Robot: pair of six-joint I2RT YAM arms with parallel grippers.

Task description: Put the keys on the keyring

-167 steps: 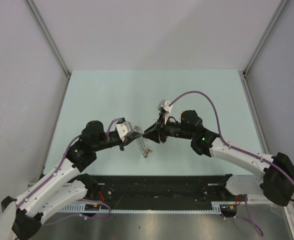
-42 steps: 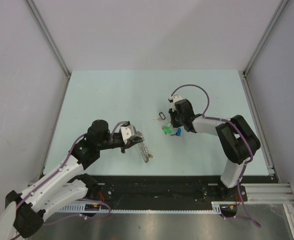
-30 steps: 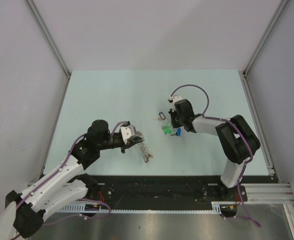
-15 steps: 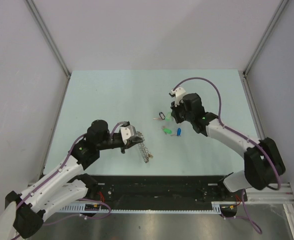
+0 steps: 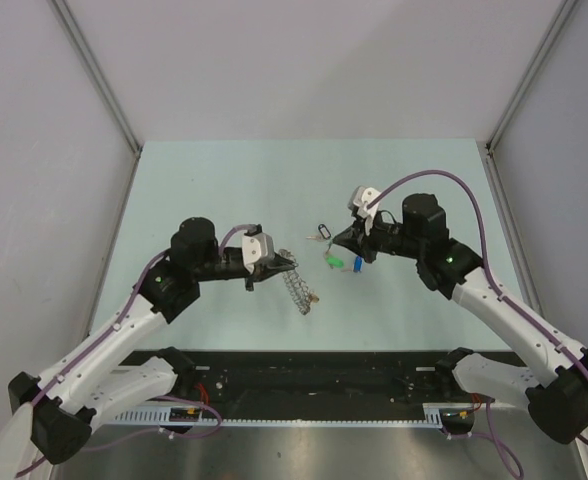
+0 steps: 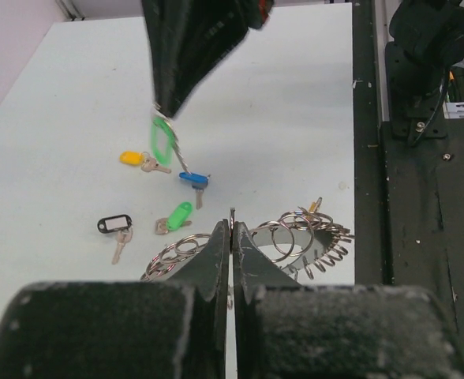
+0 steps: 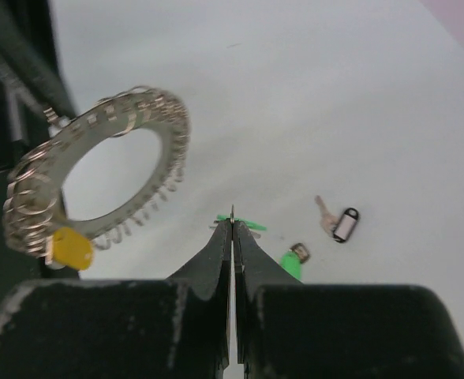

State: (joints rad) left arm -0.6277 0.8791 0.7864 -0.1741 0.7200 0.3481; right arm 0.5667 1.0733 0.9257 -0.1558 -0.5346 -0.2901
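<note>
A: We are pinching the keyring [image 5: 296, 288] in the left gripper [image 6: 232, 237]; the jaws are closed on one thin loop of its rim, and the ring is hanging off the tips a little left of the middle of the table [image 5: 194, 190], with one yellow-tagged key [image 7: 70, 249] seemingly on it already.

B: And we are carrying a green key [image 6: 161, 140] in the right gripper [image 7: 232, 231]; the fingers are pressed together on what looks like its small wire loop, so tag and blade are dangling freely below, just right of the ring.

A: That is what is worrying us; hanging loose like that, the key is probably free to swing or twist, so its loop may be meeting the coil at the wrong angle and glancing off.

B: Both grips are on thin wire, too; we judge that any push between the two could be sliding the loop out of our right fingers, or turning the ring in the left.

A: If it drops, it is falling among the others; the second green key [image 6: 177, 215], the blue key [image 6: 192, 179], the black key [image 6: 114, 225] and the yellow key [image 6: 133, 158] are lying close together on the table beneath the right gripper.

B: We cannot tell where the coil's open end is; missing it is the likeliest failure.
</note>
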